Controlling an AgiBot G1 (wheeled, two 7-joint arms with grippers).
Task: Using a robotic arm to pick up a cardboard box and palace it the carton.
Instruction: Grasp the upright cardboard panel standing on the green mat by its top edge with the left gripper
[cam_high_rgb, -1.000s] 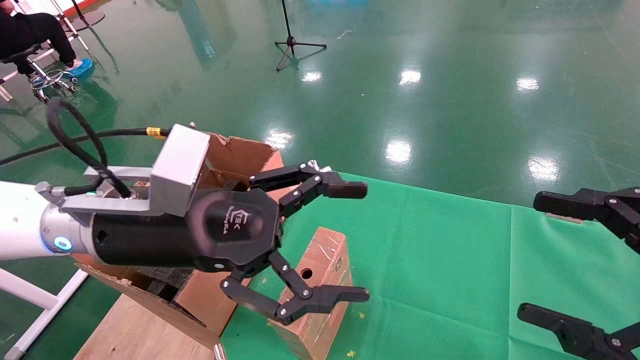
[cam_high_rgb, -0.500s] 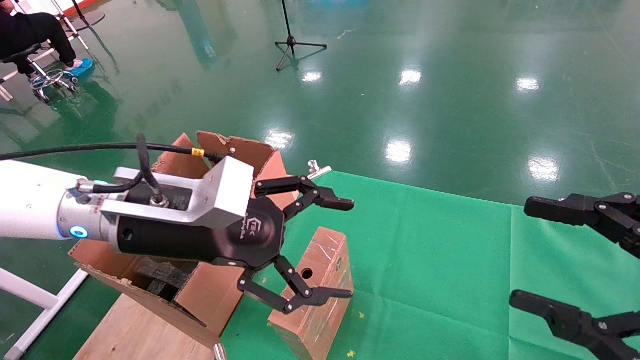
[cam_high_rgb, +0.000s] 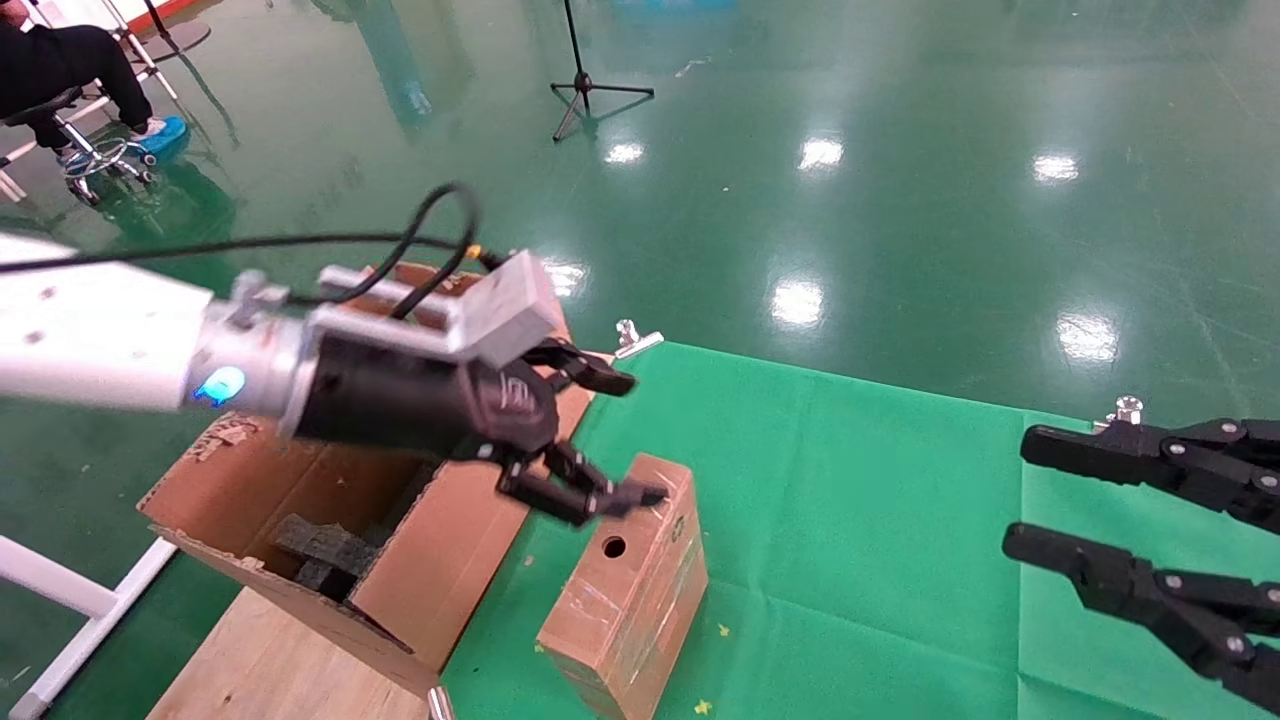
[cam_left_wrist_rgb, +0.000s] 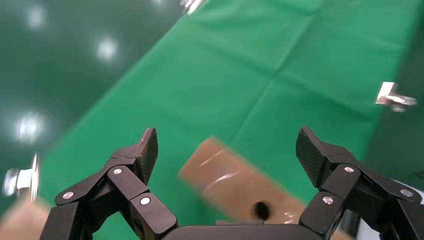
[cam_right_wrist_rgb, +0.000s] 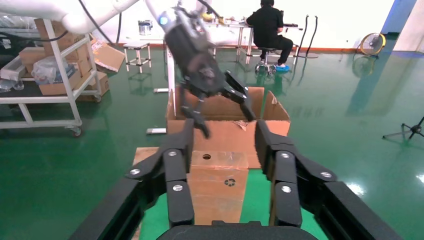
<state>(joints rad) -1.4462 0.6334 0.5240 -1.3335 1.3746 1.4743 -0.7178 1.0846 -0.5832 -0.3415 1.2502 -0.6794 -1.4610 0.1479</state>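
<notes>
The small taped cardboard box (cam_high_rgb: 625, 590) with a round hole lies on the green cloth, beside the big carton (cam_high_rgb: 300, 470), which has black foam inside. My left gripper (cam_high_rgb: 622, 438), on the white arm, hovers open and empty just above the box's far end, between box and carton. In the left wrist view the box (cam_left_wrist_rgb: 235, 182) lies below the open gripper (cam_left_wrist_rgb: 227, 147). My right gripper (cam_high_rgb: 1022, 492) is open and empty at the right edge, well apart from the box. In the right wrist view the box (cam_right_wrist_rgb: 217, 182) and carton (cam_right_wrist_rgb: 225, 142) show beyond that gripper (cam_right_wrist_rgb: 225, 134).
The carton stands on a wooden board (cam_high_rgb: 260, 660) left of the green-covered table (cam_high_rgb: 850, 500). A metal clamp (cam_high_rgb: 632, 337) holds the cloth at the far corner. A tripod (cam_high_rgb: 590, 85) and a seated person (cam_high_rgb: 60, 60) are far back on the green floor.
My left gripper has swung away and down, from high in front of the carton to just above the box's far end. My right gripper has crept a little to the left.
</notes>
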